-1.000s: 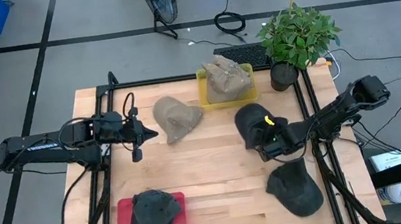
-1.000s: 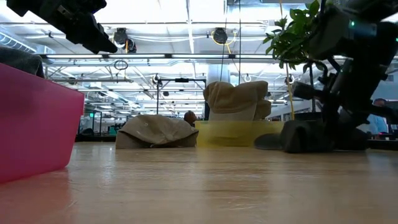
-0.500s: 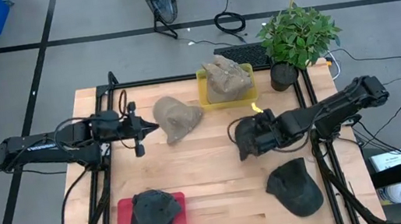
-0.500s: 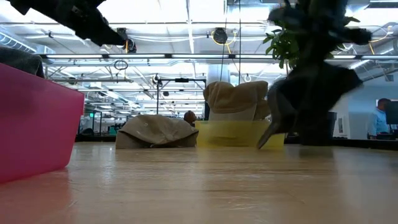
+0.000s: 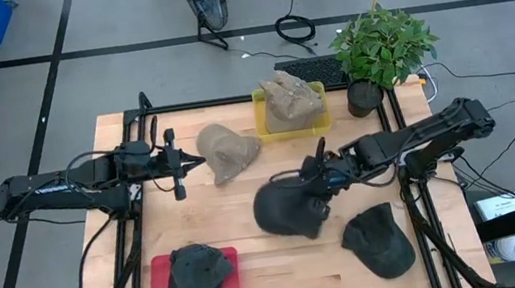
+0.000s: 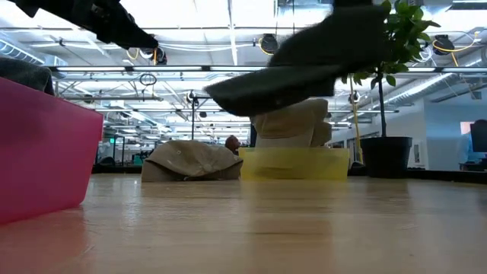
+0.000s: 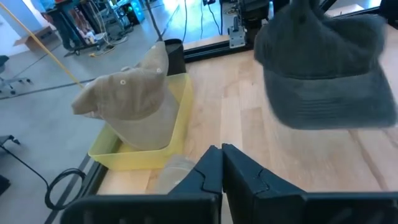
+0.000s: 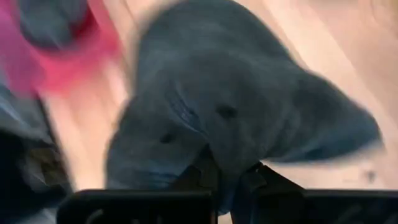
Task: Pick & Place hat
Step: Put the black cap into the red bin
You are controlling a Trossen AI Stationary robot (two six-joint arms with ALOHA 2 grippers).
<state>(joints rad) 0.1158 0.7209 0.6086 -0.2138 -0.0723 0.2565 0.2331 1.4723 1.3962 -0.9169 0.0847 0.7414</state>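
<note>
My right gripper (image 5: 321, 177) is shut on a dark grey cap (image 5: 292, 210), which hovers over the middle of the table and shows blurred in the low view (image 6: 304, 53) and the left wrist view (image 7: 323, 68). A second dark cap (image 5: 379, 240) lies flat on the table near the right edge. A third (image 5: 197, 277) sits in the red tray (image 5: 160, 279). One tan hat (image 5: 228, 151) lies on the table and another (image 5: 290, 102) fills the yellow tray (image 5: 262, 123). My left gripper (image 5: 177, 167) is shut and hangs in the air left of the tan hat. My right gripper pinches the dark grey cap by a fold of its crown (image 8: 224, 155) between the two fingers (image 8: 205, 171). It comes from the table's right side, pointing steeply down. The cap is lifted clear of the table and spreads out ahead of the fingers.
A potted plant (image 5: 380, 46) stands at the far right corner. Black rails (image 5: 400, 134) run along the table's left, right and far sides. Bare wood (image 5: 276, 273) lies between the red tray and the dark cap near the right edge.
My right gripper has moved from the right side toward the table's middle and near edge, carrying the dark grey cap. The cap has risen off the table, where it rested a second ago, and now hangs clear above it.
</note>
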